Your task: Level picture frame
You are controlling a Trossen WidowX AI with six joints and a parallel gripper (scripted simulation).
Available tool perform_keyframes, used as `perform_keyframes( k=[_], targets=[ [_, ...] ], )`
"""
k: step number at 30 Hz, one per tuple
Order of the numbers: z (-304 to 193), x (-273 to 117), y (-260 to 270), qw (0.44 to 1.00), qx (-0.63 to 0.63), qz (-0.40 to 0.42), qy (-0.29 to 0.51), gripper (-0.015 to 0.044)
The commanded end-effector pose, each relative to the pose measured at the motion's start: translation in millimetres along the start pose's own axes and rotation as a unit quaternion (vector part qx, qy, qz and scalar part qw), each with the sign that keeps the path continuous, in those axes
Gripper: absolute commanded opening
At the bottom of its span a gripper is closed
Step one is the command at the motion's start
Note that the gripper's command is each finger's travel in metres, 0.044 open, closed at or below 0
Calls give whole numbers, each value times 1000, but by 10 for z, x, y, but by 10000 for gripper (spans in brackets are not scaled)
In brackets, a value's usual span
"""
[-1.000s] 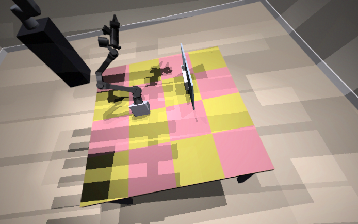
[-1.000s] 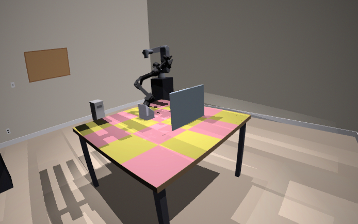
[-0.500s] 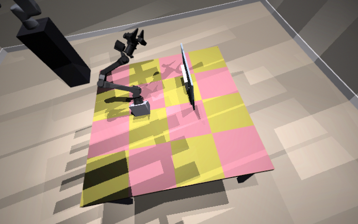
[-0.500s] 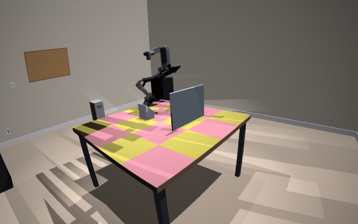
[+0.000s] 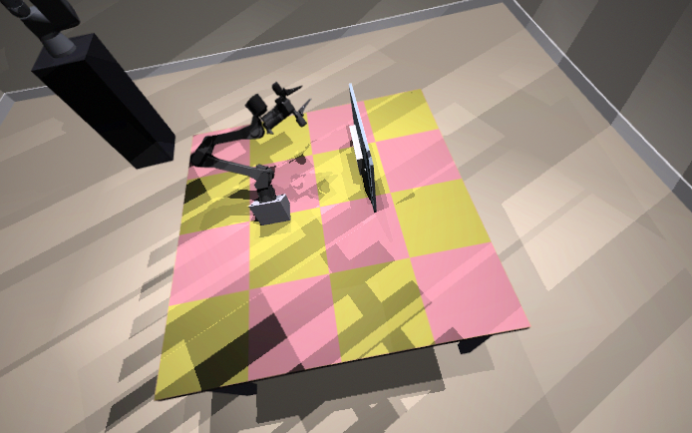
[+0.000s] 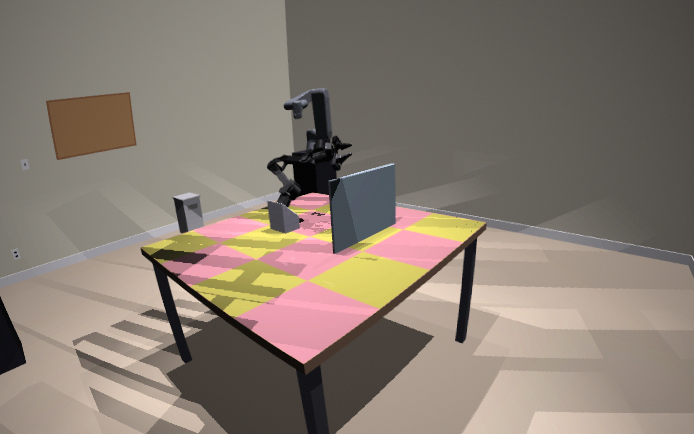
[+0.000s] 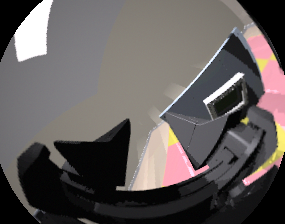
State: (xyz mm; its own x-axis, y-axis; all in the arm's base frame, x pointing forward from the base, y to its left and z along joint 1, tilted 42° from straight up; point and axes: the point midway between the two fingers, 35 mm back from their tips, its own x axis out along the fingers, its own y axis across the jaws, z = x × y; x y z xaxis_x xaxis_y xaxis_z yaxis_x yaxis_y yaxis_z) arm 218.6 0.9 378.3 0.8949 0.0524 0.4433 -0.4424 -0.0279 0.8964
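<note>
The picture frame, white-rimmed with a dark middle, hangs on the arm-facing side of the upright wall panel. Its rim looks slanted in the wrist view, but that view is itself rolled, so I cannot tell the frame's true tilt. The panel hides it in the exterior view. The screw is not visible. My gripper is open and empty, raised above the table on the frame's side of the panel, short of the panel's upper far end and touching nothing.
The checkered table carries the panel and the grey block at my arm's base. A black pedestal with another arm-like part stands behind my arm. The panel's top edge is near my fingers' height.
</note>
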Motion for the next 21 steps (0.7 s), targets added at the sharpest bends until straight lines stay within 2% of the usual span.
perform_keyframes(
  k=[1,10,21],
  targets=[
    [184,-118,-736,980,172,-85,-49,260],
    [411,-479,-1640,893,391,-159,-157,260],
    [418,-495,-1669,888,398,-161,-162,260]
  ],
)
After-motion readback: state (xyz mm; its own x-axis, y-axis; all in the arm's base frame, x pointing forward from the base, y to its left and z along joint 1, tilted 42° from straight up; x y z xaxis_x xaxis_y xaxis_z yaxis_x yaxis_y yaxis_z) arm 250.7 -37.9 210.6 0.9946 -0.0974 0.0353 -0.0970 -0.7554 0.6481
